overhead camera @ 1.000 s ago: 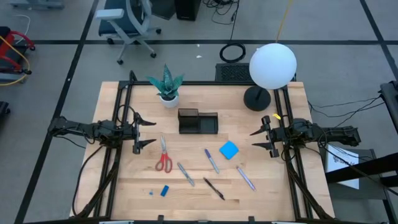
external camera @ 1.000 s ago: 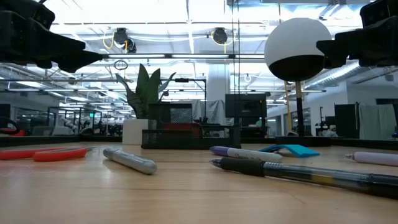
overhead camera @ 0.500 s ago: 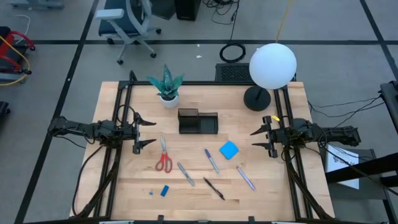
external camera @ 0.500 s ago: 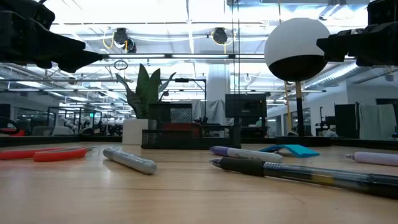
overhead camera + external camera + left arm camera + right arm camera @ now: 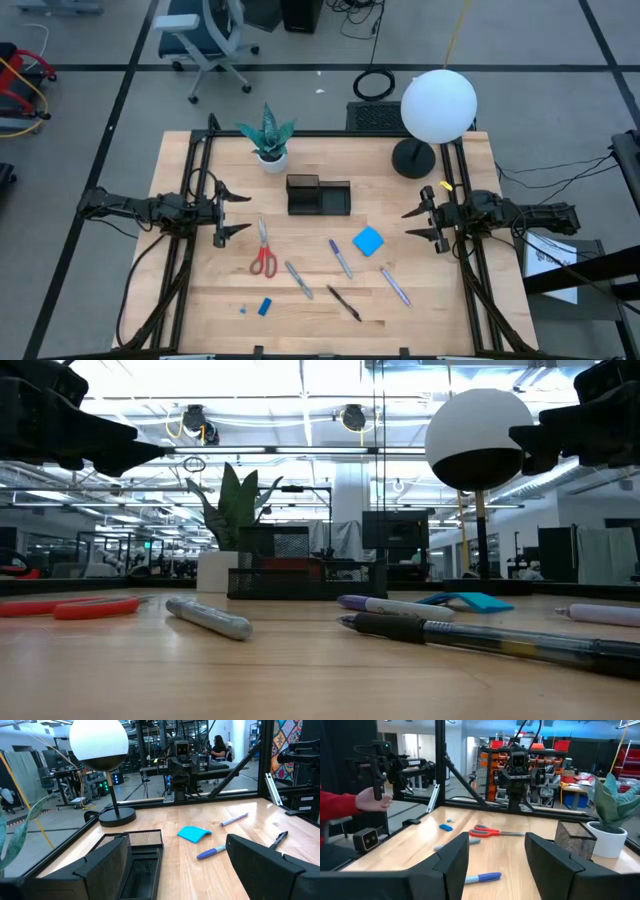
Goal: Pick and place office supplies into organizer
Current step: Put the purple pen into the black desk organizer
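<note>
The organizer (image 5: 318, 196) is seen between the left gripper (image 5: 232, 211) and right gripper (image 5: 417, 222), the left spread wide, the right half open, both empty (held above the table edges); scissors (image 5: 263, 250), notepad (image 5: 368, 241) and pens (image 5: 340, 257) lie loose between them

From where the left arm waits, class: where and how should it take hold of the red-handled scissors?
Probably the closed blades, just above the pivot. The scissors lie flat, handles toward the table's front edge, blades pointing at the potted plant. Come straight down, left gripper closing across the narrow blades; the looped handles are wider.
</note>
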`<state>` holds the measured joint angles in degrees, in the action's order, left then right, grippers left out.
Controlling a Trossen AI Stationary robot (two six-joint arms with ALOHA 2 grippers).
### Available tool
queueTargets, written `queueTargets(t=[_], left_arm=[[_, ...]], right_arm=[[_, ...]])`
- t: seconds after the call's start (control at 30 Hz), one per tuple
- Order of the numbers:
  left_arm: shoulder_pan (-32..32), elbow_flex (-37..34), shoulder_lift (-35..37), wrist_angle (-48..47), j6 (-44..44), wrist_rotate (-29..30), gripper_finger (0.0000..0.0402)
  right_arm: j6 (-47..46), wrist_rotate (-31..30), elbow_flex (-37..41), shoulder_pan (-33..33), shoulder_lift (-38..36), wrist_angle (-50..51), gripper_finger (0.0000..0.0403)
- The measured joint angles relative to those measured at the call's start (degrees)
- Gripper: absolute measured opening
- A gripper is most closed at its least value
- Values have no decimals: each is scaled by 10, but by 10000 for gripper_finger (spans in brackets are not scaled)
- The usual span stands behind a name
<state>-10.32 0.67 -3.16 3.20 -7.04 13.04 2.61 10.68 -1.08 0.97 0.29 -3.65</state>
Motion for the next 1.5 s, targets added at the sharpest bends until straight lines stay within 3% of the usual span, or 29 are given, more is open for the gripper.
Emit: queueTargets(t=[0.77,1.5], left_arm=[[0,0,0,0,0,0,347],[0,0,0,0,0,0,347]], right_arm=[[-49,-2,0,0,0,-26,187],[-127,1,0,0,0,-188,187]])
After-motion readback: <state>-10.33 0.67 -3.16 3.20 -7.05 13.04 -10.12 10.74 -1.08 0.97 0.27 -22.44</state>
